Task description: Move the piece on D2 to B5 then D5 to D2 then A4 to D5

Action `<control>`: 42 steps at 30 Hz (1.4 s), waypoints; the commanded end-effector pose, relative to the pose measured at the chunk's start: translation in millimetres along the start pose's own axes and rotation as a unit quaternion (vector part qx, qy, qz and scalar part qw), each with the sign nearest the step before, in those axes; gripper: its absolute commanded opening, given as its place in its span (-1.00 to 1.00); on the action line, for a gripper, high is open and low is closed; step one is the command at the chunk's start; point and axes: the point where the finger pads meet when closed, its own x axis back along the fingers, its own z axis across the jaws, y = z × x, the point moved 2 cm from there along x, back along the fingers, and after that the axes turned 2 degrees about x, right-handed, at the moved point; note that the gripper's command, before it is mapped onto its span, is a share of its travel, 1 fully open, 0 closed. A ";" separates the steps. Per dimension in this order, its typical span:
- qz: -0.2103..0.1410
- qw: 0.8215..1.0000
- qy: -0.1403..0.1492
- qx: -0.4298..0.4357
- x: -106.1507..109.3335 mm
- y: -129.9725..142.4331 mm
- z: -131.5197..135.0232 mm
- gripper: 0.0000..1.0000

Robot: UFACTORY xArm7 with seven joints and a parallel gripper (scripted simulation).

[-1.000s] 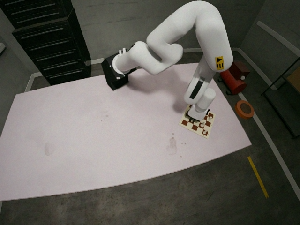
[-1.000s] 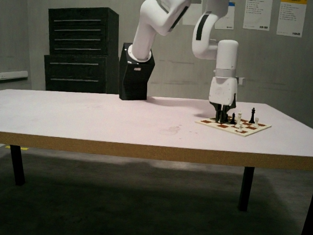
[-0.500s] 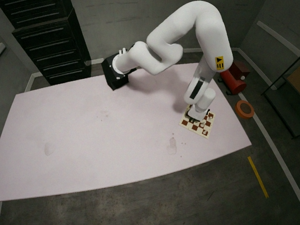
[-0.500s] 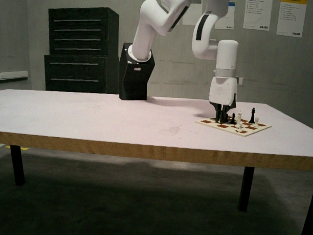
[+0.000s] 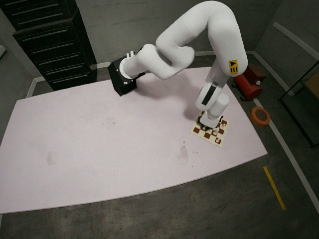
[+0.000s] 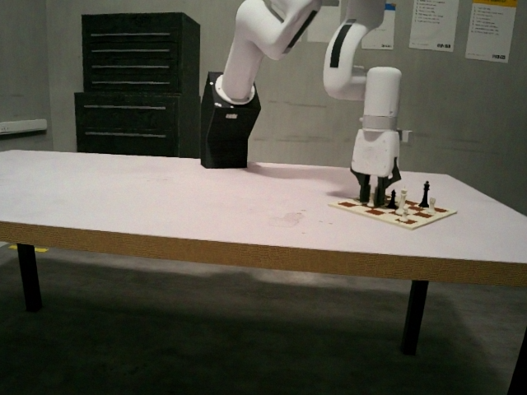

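Observation:
A small chessboard (image 5: 204, 138) (image 6: 409, 225) with red-brown and cream squares lies on the right part of the table. My gripper (image 6: 372, 196) (image 5: 207, 126) reaches straight down onto the board's far left part. Its dark fingers stand apart, with a small white piece (image 6: 371, 198) upright between them; I see no grip on it. To its right stand a short black piece (image 6: 392, 198), a tall white piece (image 6: 402, 200), a tall black piece (image 6: 424, 194) and a white piece (image 6: 431, 205). From above, the wrist hides much of the board, and the square names are too small to read.
The arm's black base (image 5: 121, 77) (image 6: 227, 123) stands at the table's back. A black drawer cabinet (image 6: 136, 85) stands behind the table on the left. On the floor to the right lie a red cylinder (image 5: 247, 86) and an orange tape roll (image 5: 259, 116).

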 end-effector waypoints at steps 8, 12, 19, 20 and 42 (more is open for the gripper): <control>0.000 1.000 0.001 0.000 0.9 -0.4 0.7 -0.29; 0.000 1.000 0.001 0.000 5.7 -0.4 0.7 -0.29; 0.000 1.000 0.001 0.000 21.6 -0.4 0.7 -0.29; 0.000 1.000 0.001 0.000 26.1 -0.4 0.7 -0.29; 0.000 1.000 0.001 0.000 90.3 -0.4 0.6 1.00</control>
